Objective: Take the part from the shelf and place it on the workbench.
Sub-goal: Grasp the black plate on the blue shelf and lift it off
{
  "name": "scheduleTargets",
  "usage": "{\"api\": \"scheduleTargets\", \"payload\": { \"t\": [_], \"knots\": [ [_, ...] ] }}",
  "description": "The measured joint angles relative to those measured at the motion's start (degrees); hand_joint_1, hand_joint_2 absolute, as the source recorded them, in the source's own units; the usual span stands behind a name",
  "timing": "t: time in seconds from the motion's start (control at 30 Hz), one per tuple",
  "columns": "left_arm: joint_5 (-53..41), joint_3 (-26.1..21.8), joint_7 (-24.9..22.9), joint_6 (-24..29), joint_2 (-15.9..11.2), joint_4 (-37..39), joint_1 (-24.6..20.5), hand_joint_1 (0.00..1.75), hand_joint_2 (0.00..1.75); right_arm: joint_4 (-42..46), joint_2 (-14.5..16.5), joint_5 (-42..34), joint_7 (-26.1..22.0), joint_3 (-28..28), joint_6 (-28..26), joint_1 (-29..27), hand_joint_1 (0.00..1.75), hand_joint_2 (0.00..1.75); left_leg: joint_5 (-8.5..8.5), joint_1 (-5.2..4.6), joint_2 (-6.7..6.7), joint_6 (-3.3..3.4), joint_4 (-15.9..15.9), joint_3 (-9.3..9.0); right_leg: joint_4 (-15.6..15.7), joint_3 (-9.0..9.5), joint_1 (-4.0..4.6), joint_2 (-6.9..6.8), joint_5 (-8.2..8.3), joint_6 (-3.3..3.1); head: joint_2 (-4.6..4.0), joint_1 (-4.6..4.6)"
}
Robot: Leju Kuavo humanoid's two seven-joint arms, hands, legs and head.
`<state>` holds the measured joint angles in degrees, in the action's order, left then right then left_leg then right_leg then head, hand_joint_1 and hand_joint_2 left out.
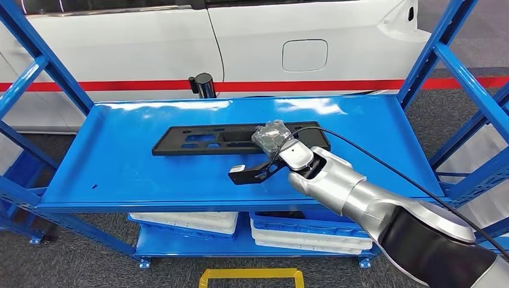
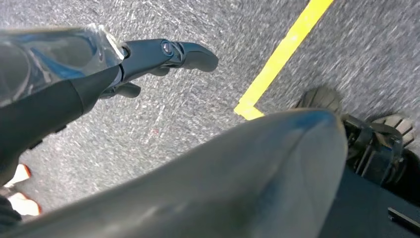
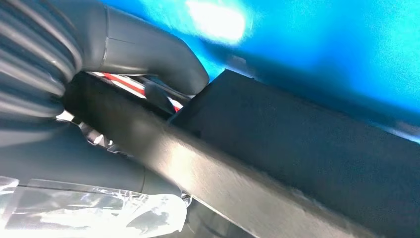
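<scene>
stage: grasp, early | right hand grips the black part lying on the blue shelf | left hand hangs with fingers apart, holding nothing | left: lift, carry to bench

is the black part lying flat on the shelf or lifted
Lying flat: the black part rests along the blue shelf, with the right hand at its near edge.

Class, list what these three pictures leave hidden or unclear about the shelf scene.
- Right hand's grip: head view, bag and wrist cover the fingers.
- Black part's right section: head view, behind the hand.
- Bag's contents: too small.
- Left hand: left wrist view, partly behind its cover.
</scene>
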<state>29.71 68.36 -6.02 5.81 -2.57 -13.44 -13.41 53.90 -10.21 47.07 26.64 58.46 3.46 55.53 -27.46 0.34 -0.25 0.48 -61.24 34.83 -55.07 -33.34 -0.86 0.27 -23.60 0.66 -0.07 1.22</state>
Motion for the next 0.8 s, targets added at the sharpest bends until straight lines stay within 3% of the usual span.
{"api": "scheduleTargets", "payload": {
  "t": [0.07, 0.1, 0.13, 0.17, 0.23, 0.3, 0.43, 0.5, 0.57, 0.6, 0.63, 0.67, 0.7, 0.77, 0.8],
  "knots": [
    [0.1, 0.0, 0.0, 0.0, 0.1, 0.0, 0.2, 0.00, 0.00, 0.6, 0.0, -1.1, -1.2, -0.2, -2.0, -0.6, 1.75, 1.75, -3.18, 0.14, 0.00, -0.48, -8.2, 4.00, 0.0, -0.12, 0.03, 0.02, -0.01, -0.16, 0.00, -0.04],
    [0.1, 0.0, 0.0, 0.0, 0.1, 0.0, 0.3, 0.00, 0.00, 0.9, 0.0, -2.0, -1.9, -0.4, -3.0, -1.0, 1.75, 1.75, -3.55, 0.18, 0.00, -0.56, -10.4, 5.18, 0.0, -0.13, 0.04, 0.04, -0.03, -0.17, 0.00, -0.04],
    [0.1, 0.0, 0.0, 0.1, 0.2, 0.0, 0.5, 0.00, 0.00, 1.2, 0.0, -3.1, -2.7, -0.6, -4.1, -1.4, 1.75, 1.75, -2.82, 0.19, 0.00, -0.53, -10.2, 5.30, 0.0, -0.12, 0.05, 0.07, -0.05, -0.17, 0.00, -0.04],
    [0.1, 0.0, 0.0, 0.2, 0.2, 0.0, 0.6, 0.00, 0.00, 1.7, 0.0, -4.6, -3.8, -1.0, -5.4, -1.8, 1.75, 1.75, -1.09, 0.19, 0.00, -0.38, -7.6, 4.27, 0.0, -0.10, 0.06, 0.14, -0.07, -0.16, 0.00, -0.04],
    [0.1, 0.0, 0.1, 0.7, 0.2, 0.0, 0.7, 0.00, 0.00, 3.2, 0.0, -8.6, -6.7, -2.0, -9.4, -2.3, 1.75, 1.75, 3.02, -0.03, 0.00, 0.31, 1.2, 0.44, -0.1, -0.12, 0.16, 0.34, -0.13, -0.06, 0.00, -0.04],
    [0.4, 0.0, 0.1, 1.5, 0.2, 0.0, 0.7, 0.00, 0.00, 5.9, -0.1, -13.4, -9.3, -3.5, -13.4, -2.7, 1.75, 1.75, 4.86, -0.41, 0.00, 0.92, 6.7, -1.99, -0.1, -0.27, 0.29, 0.48, -0.22, 0.25, 0.00, -0.02],
    [2.4, -0.2, 0.9, 2.6, 0.2, 0.0, 1.6, 0.00, 0.00, 14.9, -1.3, -22.4, -12.5, -6.7, -16.8, -3.6, 1.75, 1.75, 5.17, -0.47, 0.00, 1.77, 7.9, -2.55, -0.6, -0.46, 0.19, 0.38, -1.15, 1.27, 0.00, 0.05],
    [3.7, -0.7, 1.7, 2.9, 0.2, 0.0, 2.1, 0.00, 0.00, 19.9, -2.1, -27.3, -14.1, -8.3, -17.4, -3.8, 1.75, 1.75, 5.39, -0.36, 0.04, 2.32, 8.4, -2.90, -5.6, -2.47, 0.22, 0.30, -4.45, 1.44, 0.00, 0.09],
    [4.7, -1.2, 2.5, 3.0, 0.1, 0.0, 2.4, 0.00, 0.00, 24.5, -2.7, -32.4, -16.1, -9.7, -17.8, -4.2, 1.75, 1.75, 5.27, -0.49, 0.04, 2.60, 8.4, -3.07, -13.9, -6.11, 0.26, 0.28, -8.26, 1.51, 0.00, 0.11],
    [5.1, -1.4, 3.0, 2.9, 0.1, 0.0, 2.6, 0.00, 0.44, 26.6, -2.9, -35.2, -17.3, -10.2, -17.9, -4.6, 1.75, 1.75, 5.17, -0.49, 0.02, 2.67, 8.4, -3.18, -16.7, -7.41, 0.25, 0.27, -8.96, 1.62, 0.00, 0.11],
    [5.4, -1.6, 3.4, 2.9, 0.1, 0.0, 2.8, 0.00, 0.87, 28.6, -3.2, -37.7, -18.6, -10.7, -17.9, -5.0, 1.75, 1.75, 5.05, -0.43, -0.01, 2.68, 8.4, -3.33, -17.4, -7.75, 0.21, 0.25, -8.48, 1.77, 0.00, 0.11],
    [5.7, -1.9, 3.7, 2.9, 0.1, 0.0, 3.0, 0.00, 1.31, 30.6, -3.4, -39.8, -19.7, -11.2, -17.9, -5.3, 1.75, 1.75, 4.89, -0.30, -0.05, 2.59, 8.3, -3.51, -15.5, -6.93, 0.12, 0.21, -6.89, 1.93, 0.00, 0.11],
    [5.9, -2.1, 4.0, 2.9, 0.1, 0.0, 3.2, 0.00, 1.75, 32.4, -3.7, -41.5, -20.5, -11.7, -17.9, -5.5, 1.75, 1.75, 4.66, -0.17, -0.09, 2.40, 8.1, -3.68, -11.7, -5.16, -0.03, 0.15, -4.64, 2.12, 0.00, 0.11],
    [6.4, -2.6, 4.6, 2.8, 0.1, 0.0, 3.4, 0.00, 1.75, 35.6, -4.2, -44.4, -22.1, -12.6, -17.8, -5.9, 1.75, 1.75, 4.08, -0.15, -0.19, 1.80, 7.6, -3.78, -3.8, -1.47, -0.29, 0.12, -1.46, 2.26, 0.00, 0.11],
    [6.7, -2.8, 5.0, 2.8, 0.1, 0.0, 3.5, 0.00, 1.75, 37.2, -4.4, -46.2, -23.1, -13.0, -17.7, -6.3, 1.75, 1.75, 3.86, -0.22, -0.23, 1.52, 7.4, -3.72, -1.6, -0.49, -0.31, 0.16, -0.92, 2.12, 0.00, 0.09]
  ]
}}
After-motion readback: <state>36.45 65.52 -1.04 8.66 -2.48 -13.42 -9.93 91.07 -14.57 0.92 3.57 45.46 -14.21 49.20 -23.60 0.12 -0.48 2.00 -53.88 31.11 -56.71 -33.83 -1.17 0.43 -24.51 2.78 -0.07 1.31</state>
